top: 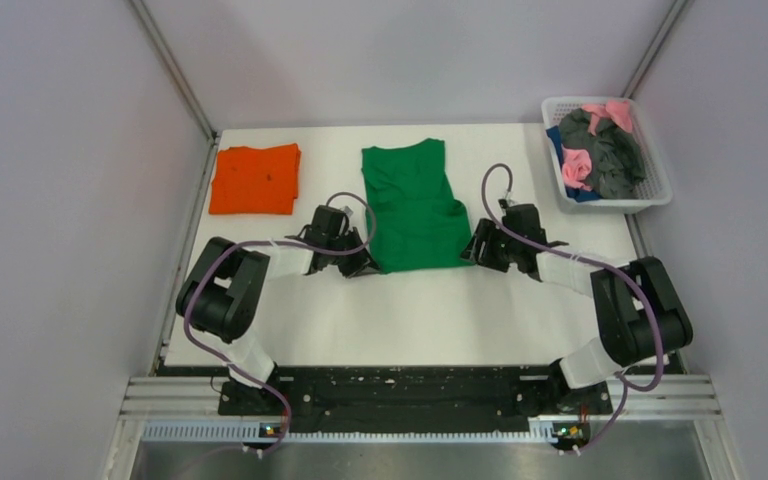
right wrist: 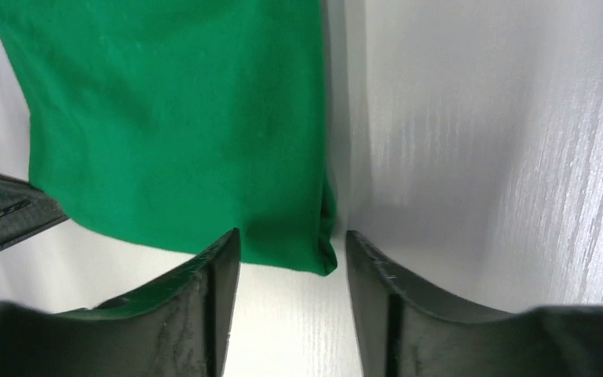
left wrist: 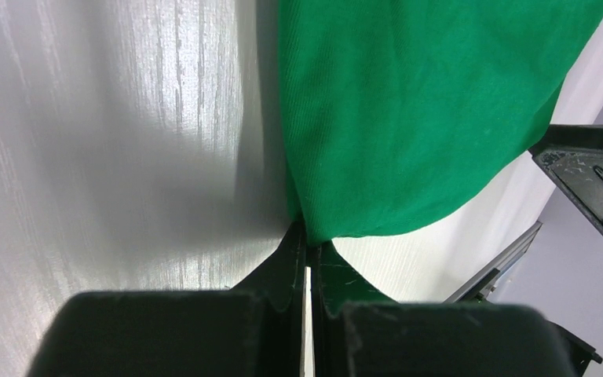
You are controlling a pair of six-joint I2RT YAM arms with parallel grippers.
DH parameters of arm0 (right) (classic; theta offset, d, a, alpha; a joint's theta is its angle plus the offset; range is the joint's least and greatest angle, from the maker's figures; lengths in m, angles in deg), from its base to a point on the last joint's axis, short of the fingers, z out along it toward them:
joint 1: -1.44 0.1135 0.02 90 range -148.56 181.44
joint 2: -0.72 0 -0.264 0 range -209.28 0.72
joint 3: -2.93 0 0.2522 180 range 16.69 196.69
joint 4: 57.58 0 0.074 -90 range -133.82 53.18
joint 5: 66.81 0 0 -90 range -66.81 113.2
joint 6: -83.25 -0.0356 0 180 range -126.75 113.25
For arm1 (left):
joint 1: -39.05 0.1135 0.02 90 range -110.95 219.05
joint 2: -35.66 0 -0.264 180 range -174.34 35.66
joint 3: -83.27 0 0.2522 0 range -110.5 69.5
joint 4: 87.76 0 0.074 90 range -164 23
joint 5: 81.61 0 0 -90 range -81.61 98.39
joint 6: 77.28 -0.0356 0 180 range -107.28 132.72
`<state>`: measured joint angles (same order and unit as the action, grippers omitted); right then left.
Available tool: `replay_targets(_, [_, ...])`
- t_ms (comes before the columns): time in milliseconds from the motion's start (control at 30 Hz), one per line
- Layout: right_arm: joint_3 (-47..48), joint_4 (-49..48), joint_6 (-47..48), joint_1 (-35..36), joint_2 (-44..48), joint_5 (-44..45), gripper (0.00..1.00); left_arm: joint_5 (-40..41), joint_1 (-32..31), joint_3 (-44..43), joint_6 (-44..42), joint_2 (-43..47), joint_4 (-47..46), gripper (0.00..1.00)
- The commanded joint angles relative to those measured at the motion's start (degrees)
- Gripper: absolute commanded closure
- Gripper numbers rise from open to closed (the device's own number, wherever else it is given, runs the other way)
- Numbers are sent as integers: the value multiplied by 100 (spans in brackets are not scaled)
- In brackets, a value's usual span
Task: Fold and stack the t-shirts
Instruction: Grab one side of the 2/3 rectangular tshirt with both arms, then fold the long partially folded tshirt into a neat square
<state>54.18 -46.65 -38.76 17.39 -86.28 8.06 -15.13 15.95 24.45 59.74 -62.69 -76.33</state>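
Green t-shirt (top: 415,205): soft, light, limp cloth, sleeves seemingly tucked in, spread flat at mid-worktop (top: 410,320) between the two arms. Likely to sag, bunch and slip its layers if raised from a single point. Best taken at both near hem corners together and carried level.

Left pincer (left wrist: 308,245): shut tight, nipping the near left corner of the cloth. Right pincer (right wrist: 292,243): parted, straddling the near right corner, gripping nothing yet. Probably worth a deeper bite there, through every layer.

Orange t-shirt (top: 255,179): folded square, far left, well apart from the green. Basket (top: 660,195) of pink, grey and blue garments (top: 600,150) at the far right corner.
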Motion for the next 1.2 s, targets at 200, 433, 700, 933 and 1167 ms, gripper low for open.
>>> replay_targets(200, [-293,219,-160,-53,-161,66,74,140,-93,589,-196,276,-327,100])
replay_targets(433, [-571,538,-206,-50,491,-87,99,279,-407,1075,-62,807,-440,100])
replay_targets(700, [-1145,1980,-20,-39,2252,-956,100,886,-1243,1890,278,2746,460,100])
replay_targets(933, [-844,3108,-48,-22,4046,-1504,100,1316,-1967,1886,676,4875,1282,100])
replay_targets(1167, [420,3187,26,-39,3649,-1229,100,2565,-1931,1178,99,5412,2022,100])
